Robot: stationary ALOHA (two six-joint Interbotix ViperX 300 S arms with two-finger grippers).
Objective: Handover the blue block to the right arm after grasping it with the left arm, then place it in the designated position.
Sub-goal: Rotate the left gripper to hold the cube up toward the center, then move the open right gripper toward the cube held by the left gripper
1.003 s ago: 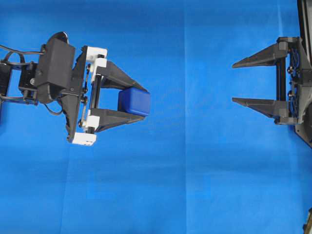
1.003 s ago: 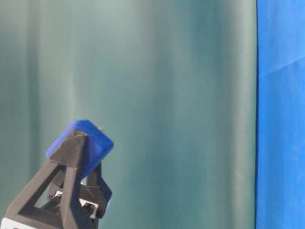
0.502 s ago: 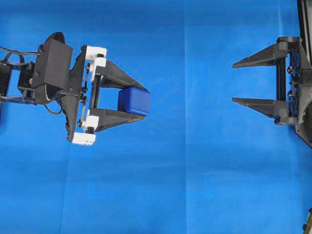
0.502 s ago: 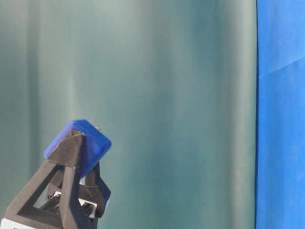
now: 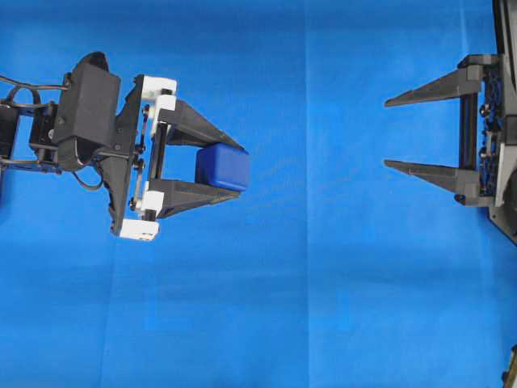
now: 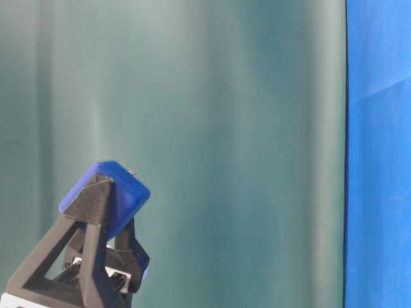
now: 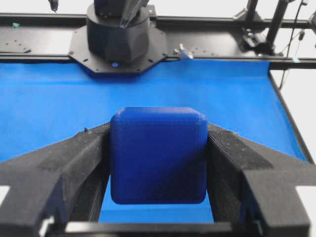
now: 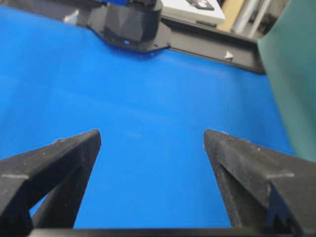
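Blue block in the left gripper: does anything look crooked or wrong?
Nothing stands out. The small dark-blue rounded cube sits squarely between the left gripper's black fingers, undamaged; the right gripper stands open, apart.

- The block (image 5: 222, 167) is a small dark-blue cube with rounded edges, pinched between the left gripper's (image 5: 229, 170) black fingertips and lifted off the cloth.
- The right gripper (image 5: 389, 133), all black, points toward it from well apart, its jaws spread wide with nothing between them.
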